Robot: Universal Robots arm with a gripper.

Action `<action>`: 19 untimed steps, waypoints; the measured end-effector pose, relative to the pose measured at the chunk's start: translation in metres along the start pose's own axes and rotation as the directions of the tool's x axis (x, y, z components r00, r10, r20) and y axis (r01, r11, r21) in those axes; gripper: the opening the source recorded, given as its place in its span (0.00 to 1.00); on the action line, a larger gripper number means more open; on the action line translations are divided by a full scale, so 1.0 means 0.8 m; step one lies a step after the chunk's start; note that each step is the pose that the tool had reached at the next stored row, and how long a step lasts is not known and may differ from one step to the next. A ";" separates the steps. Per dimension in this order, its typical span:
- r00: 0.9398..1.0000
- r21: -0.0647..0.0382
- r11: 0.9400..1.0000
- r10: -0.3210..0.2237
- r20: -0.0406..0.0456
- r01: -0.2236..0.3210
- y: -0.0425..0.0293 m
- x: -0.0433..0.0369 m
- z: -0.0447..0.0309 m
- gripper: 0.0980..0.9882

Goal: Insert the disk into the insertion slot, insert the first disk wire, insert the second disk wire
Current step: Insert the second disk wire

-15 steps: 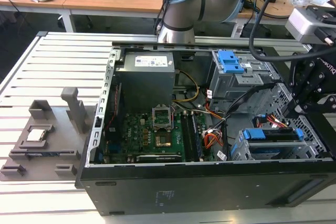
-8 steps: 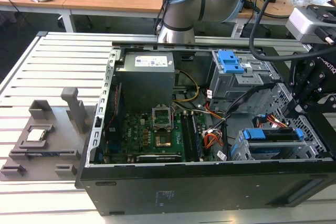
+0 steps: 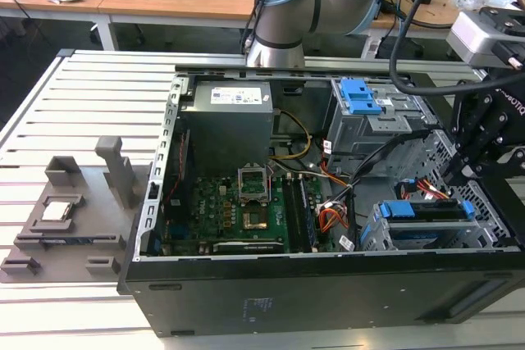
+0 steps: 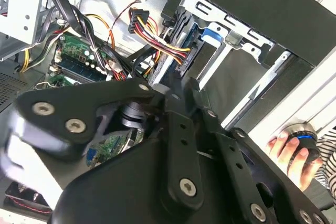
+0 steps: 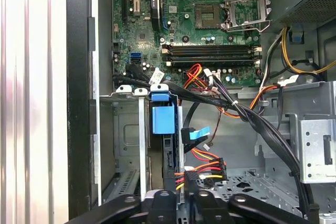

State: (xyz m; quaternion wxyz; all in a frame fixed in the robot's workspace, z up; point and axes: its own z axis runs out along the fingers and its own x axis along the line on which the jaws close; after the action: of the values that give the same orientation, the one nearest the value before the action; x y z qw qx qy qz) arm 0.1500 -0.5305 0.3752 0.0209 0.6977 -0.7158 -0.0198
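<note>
From my station, the gripper (image 5: 182, 199) looks closed on the black power plug (image 5: 188, 183), which carries red, yellow and black wires. The plug sits right between the tips. I read that as a grip, though the contact itself is partly hidden by the linkage.

The disk (image 3: 428, 211), a dark flat drive in a carrier with blue plastic ends, is already seated in the insertion slot (image 3: 373, 234), the low grey perforated metal cage. In the exterior view the gripper hangs directly over the far end of that cage.

What matters here is that the disk's connector edge lies just beside the plug, almost touching it as far as I can judge. The disk's long axis runs away from the gripper tips towards the blue carrier handle (image 5: 160, 113) and the green motherboard (image 5: 210, 24) beyond it.

A thin black cable with a blue pull tab (image 5: 198, 133) is a little further out from the tips along the same disk edge. It seems to be plugged in, but I cannot be sure.

The space is tight. A thick bundle of black cables (image 5: 252, 114) sweeps across to one side of the gripper, near the plug's own wires. The taller grey cage with the blue latch (image 3: 361, 96) stands well apart from the gripper.

Outside the case, a person's hand (image 4: 289, 153) rests on a small dark device.
</note>
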 end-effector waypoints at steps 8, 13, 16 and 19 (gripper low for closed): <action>1.000 0.000 1.000 0.000 0.000 0.000 0.0078 -0.002 0.0008 0.30; 1.000 0.000 1.000 0.000 0.000 0.000 0.0108 -0.002 0.0016 0.30; 1.000 0.000 1.000 0.000 0.000 0.000 0.0169 -0.002 0.0025 0.30; 1.000 0.000 1.000 0.000 0.000 0.000 0.0214 -0.002 0.0030 0.30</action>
State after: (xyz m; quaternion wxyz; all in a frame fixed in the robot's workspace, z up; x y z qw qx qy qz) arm 0.1328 -0.5287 0.3738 0.0209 0.6977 -0.7158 -0.0198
